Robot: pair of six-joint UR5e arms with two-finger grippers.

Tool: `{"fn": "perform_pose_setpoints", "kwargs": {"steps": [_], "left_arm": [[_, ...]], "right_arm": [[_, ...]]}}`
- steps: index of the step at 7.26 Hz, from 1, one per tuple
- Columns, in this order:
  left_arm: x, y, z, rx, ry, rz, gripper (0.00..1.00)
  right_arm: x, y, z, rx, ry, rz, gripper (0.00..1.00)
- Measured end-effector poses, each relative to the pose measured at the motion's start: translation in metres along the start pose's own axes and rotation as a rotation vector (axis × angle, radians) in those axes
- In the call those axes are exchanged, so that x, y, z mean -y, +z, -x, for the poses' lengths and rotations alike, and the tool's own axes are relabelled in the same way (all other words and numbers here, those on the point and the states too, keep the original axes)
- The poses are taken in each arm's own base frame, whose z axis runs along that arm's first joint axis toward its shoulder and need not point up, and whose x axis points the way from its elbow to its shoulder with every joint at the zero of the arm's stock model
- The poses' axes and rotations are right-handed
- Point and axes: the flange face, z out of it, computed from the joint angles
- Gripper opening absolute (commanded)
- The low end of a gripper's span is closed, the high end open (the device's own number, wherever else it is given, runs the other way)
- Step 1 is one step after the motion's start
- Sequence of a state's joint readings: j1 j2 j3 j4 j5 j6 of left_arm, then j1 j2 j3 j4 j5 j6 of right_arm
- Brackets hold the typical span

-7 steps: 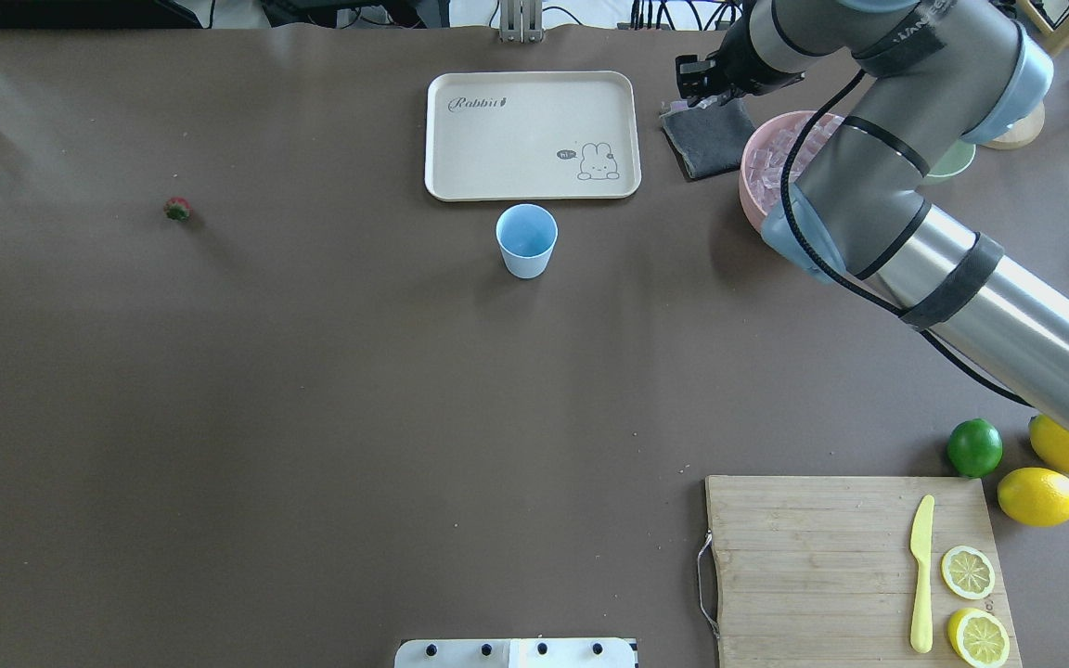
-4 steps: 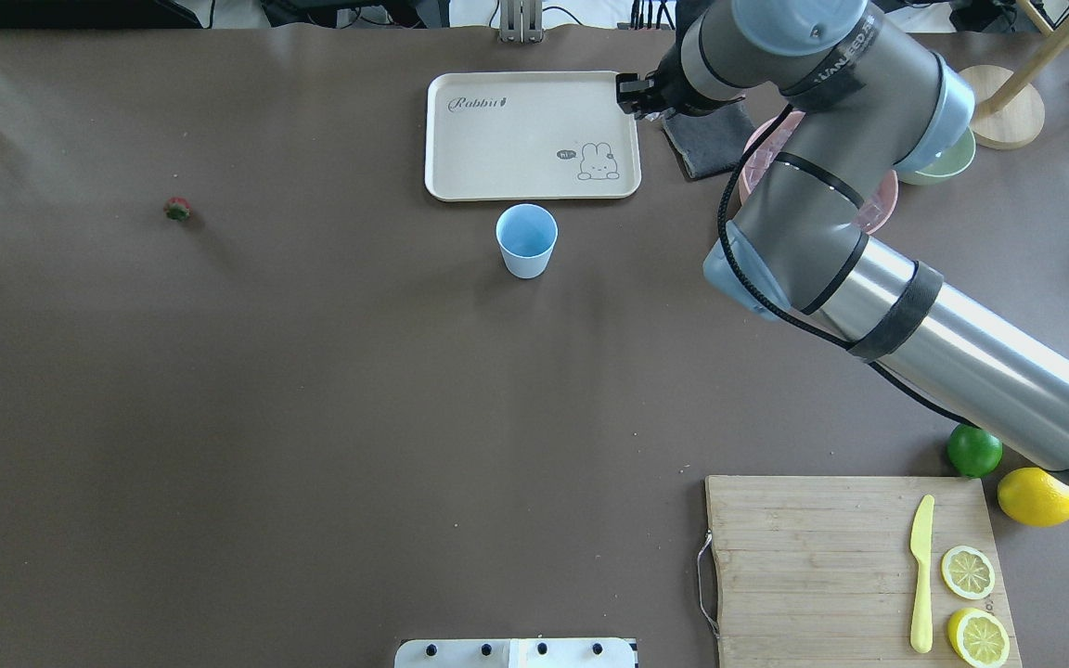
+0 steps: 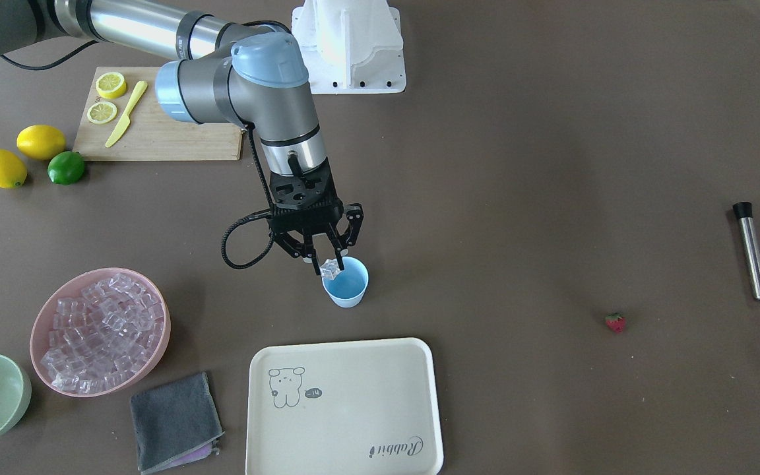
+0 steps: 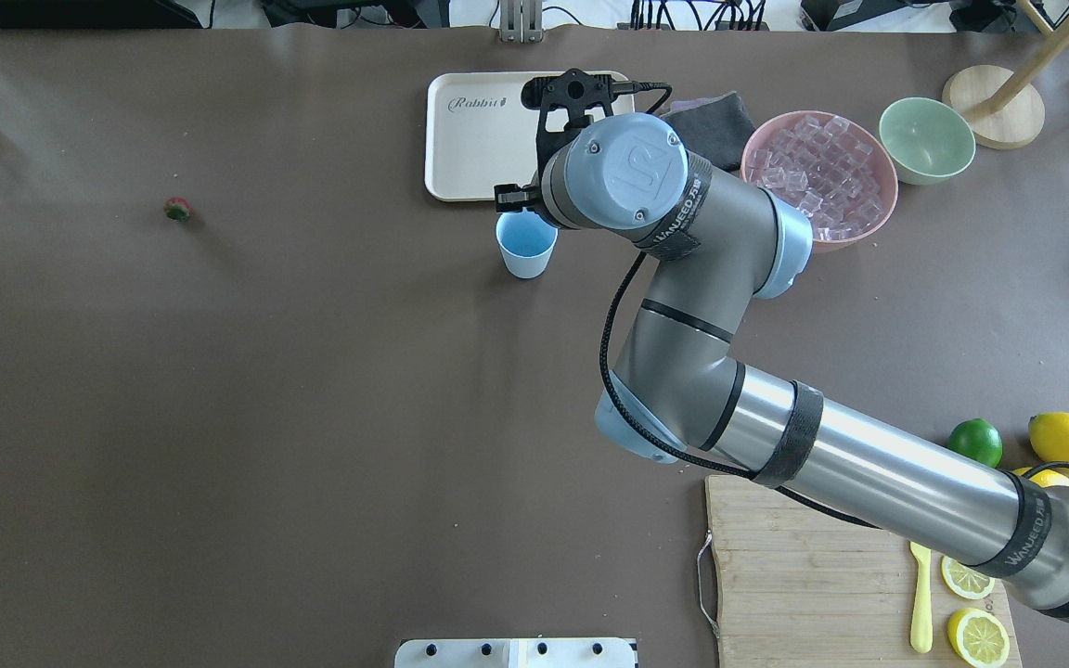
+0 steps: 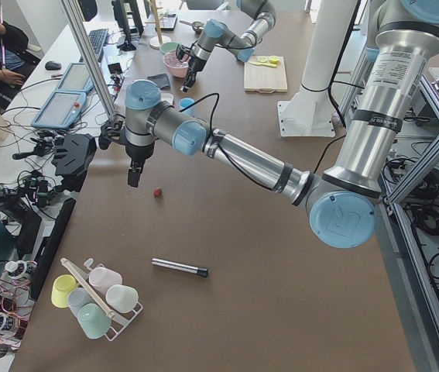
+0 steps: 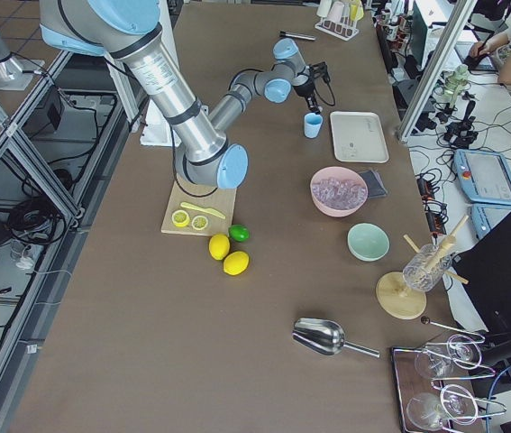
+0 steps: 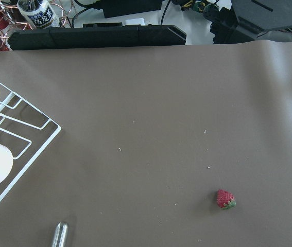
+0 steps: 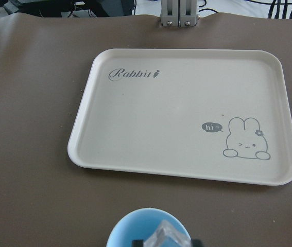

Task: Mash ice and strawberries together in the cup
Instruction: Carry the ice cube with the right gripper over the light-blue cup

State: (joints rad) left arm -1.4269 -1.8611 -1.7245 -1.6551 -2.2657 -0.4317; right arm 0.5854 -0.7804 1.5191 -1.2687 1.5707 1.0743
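Cube [image 3: 331,268] is pinched in the right claw [image 3: 326,258], dead above the cup [image 3: 348,289] beside the tray [image 3: 353,409], so the drop is probably straight down. The strawberry [image 3: 615,322] lies way off to the robot's left, near the left claw [image 5: 132,177]; whether that one's open I can't tell.

Across comes the right arm! The right claw [image 3: 326,258], up by the pink bowl [image 4: 869,227] at the cup's [image 3: 347,297] 3 o'clock a second ago, has swept past the tray [image 4: 470,158] and now hangs over the cup's mouth, ice cube [image 3: 331,268] pinched. The pink bowl is back in plain sight.
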Motion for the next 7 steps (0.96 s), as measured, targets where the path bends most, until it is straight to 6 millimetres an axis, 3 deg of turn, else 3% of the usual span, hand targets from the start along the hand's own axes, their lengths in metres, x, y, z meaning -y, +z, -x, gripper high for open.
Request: {"fn": "perform_pose_setpoints", "kwargs": {"steps": [2,6,7], "left_arm": [[-0.001,0.001,0.001,0.001,-0.002,0.003,0.98],[-0.002,0.004,0.004,0.004,-0.008,0.008,0.98],[-0.002,0.005,0.005,0.004,-0.009,0.01,0.98]], "right_arm": [[-0.007,0.008,0.005,-0.008,-0.02,0.009,0.0],[0.0,0.02,0.015,-0.031,-0.04,-0.001,0.0],[0.002,0.023,0.017,-0.039,-0.041,-0.003,0.66]]}}
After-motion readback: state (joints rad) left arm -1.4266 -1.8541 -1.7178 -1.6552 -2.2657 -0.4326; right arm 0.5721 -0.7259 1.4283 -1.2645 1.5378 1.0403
